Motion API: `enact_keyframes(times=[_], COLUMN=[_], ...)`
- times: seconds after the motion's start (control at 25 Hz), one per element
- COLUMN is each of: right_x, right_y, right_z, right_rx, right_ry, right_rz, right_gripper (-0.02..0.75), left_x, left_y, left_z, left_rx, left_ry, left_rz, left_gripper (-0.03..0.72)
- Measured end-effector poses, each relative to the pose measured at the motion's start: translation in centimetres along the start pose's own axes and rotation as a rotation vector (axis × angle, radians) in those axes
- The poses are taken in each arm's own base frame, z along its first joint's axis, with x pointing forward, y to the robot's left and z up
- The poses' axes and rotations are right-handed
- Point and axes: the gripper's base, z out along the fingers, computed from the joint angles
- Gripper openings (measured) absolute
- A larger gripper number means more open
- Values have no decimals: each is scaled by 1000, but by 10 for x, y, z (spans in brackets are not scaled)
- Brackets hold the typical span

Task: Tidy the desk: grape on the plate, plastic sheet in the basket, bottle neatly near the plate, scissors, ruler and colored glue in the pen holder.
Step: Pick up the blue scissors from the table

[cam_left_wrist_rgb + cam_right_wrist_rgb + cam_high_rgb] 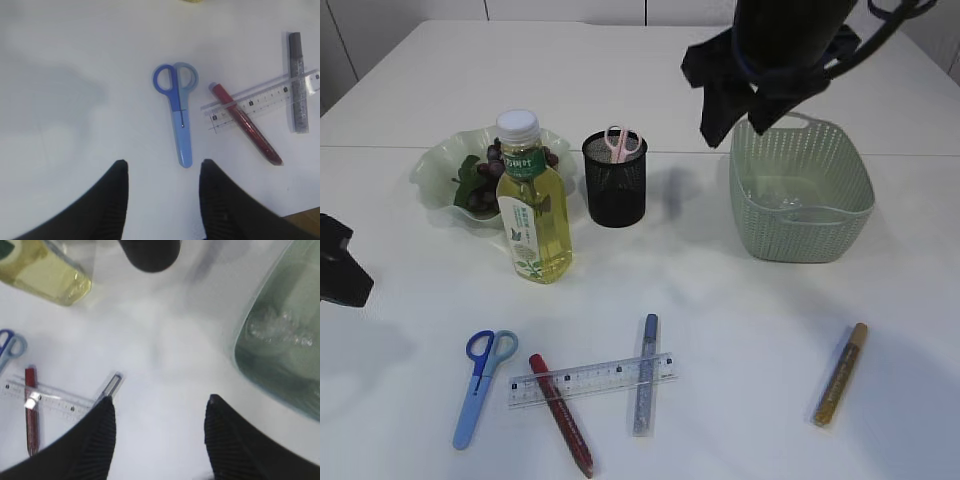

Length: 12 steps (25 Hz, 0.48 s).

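Observation:
Dark grapes (485, 180) lie on the green plate (440, 165), with the yellow bottle (532, 205) upright in front of it. The black pen holder (616, 185) holds pink scissors (620, 142). The crumpled plastic sheet (790, 200) lies in the green basket (800, 235). Blue scissors (480, 385), clear ruler (592, 378), red glue (560, 412), silver glue (646, 372) and gold glue (841, 373) lie on the table front. My left gripper (164, 167) is open and empty, high above the table, left of the blue scissors. My right gripper (735, 125) is open and empty, high beside the basket (285, 340).
The ruler (265, 100) lies across the red glue (245, 125) and the silver glue (298, 82). The right wrist view also shows the bottle (45, 275), the pen holder's base (150, 252) and the plastic sheet (275, 330). The table's front edge shows at the left wrist view's bottom right.

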Motion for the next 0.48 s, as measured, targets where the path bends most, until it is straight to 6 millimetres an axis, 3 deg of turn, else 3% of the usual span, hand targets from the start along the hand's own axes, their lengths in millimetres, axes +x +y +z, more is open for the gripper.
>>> enact_keyframes(times=[0.2,0.48], right_x=[29,57], right_y=[23,24], right_z=[4,8], right_rx=[9,12], right_ry=[84,155], right_rz=[-13,13], right_gripper=[449,449], left_x=[5,8], left_y=[-4,-31], left_z=[1,14], left_rx=[7,-5], left_ry=[52,40], left_rz=[16,55], left_gripper=[343,343])
